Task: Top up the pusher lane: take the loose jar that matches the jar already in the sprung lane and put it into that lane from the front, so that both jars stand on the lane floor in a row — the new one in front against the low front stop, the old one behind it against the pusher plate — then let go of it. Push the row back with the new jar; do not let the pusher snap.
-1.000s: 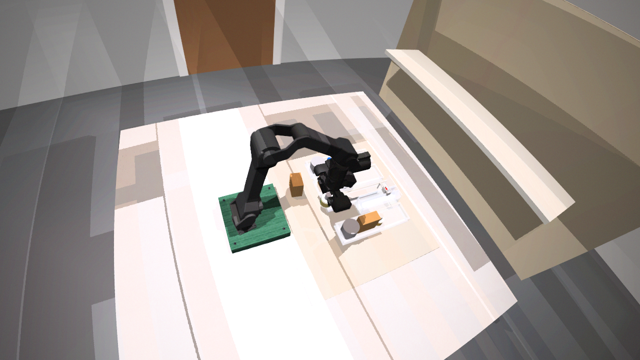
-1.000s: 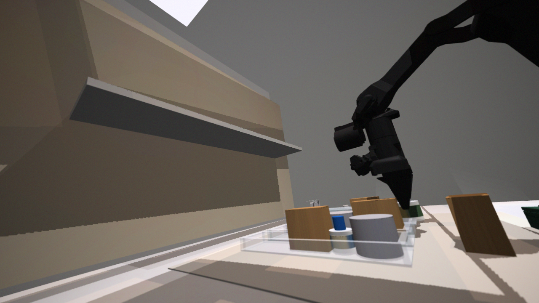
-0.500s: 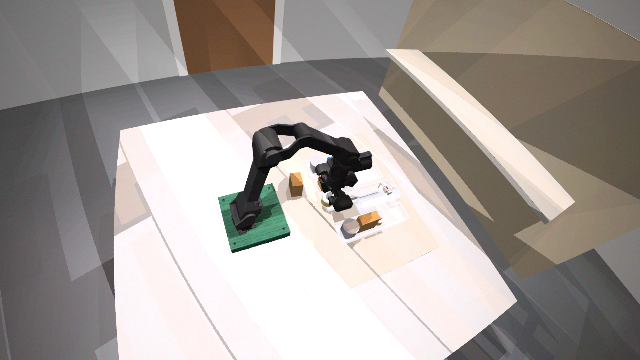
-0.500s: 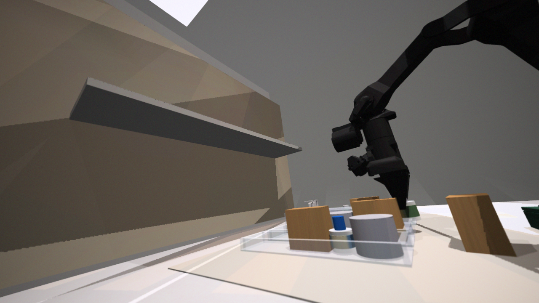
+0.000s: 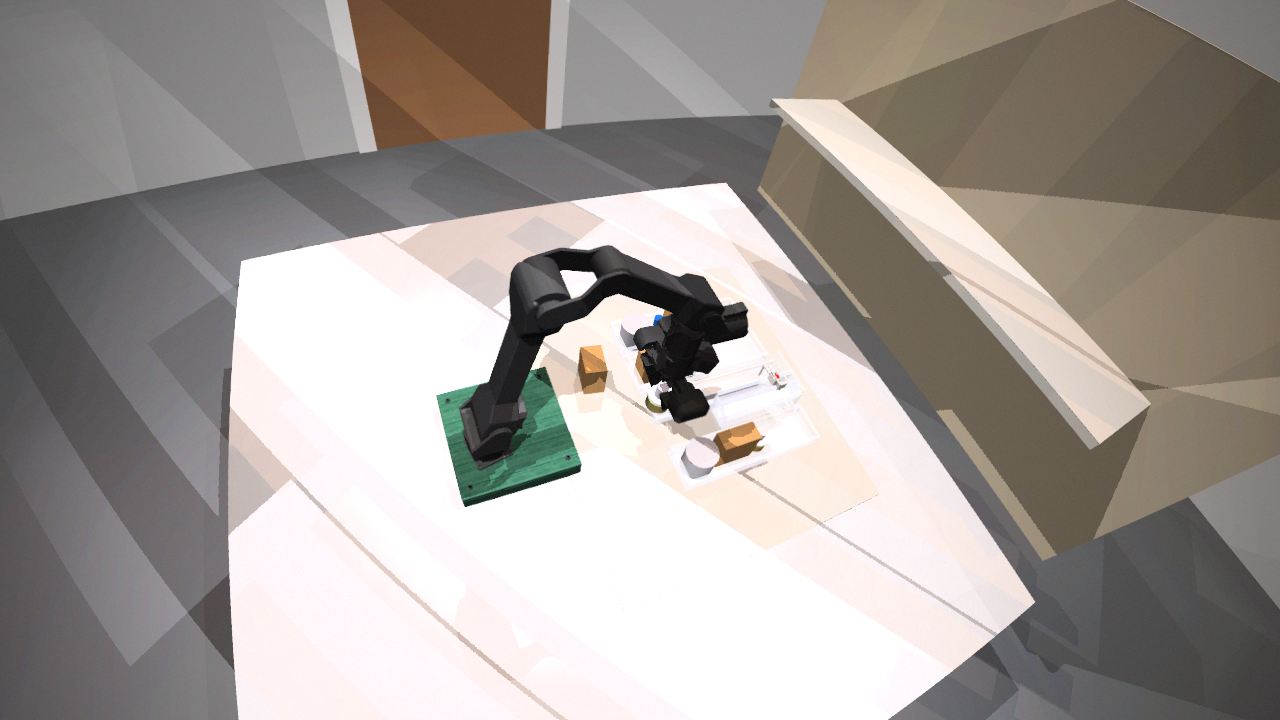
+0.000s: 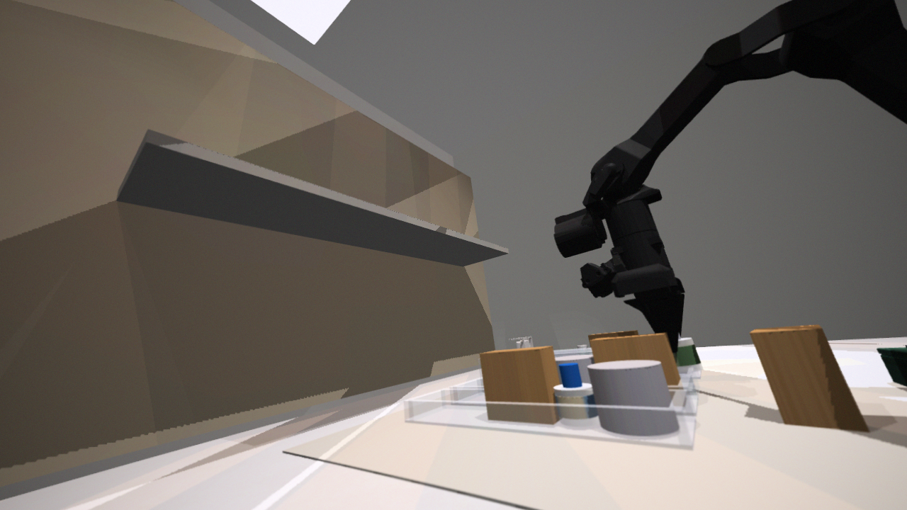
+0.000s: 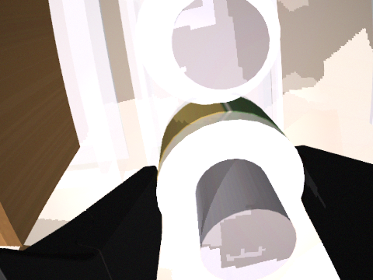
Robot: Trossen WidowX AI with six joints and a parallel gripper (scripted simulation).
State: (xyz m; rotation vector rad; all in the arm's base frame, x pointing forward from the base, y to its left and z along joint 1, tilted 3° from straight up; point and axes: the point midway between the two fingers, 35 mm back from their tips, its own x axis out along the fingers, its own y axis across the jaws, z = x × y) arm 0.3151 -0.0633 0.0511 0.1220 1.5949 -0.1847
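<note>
The arm and its gripper were black, standing on a dark green wood-grained base plate. The jar it held had a white lid and an olive-and-dark-green body. The blocks were brown wood grain. The tray was clear, holding a plain grey cylinder and a blue-capped white jar. The table top was cream-white.

Seen from above, the gripper hides most of the held jar; the far pusher plate is too small to read.
</note>
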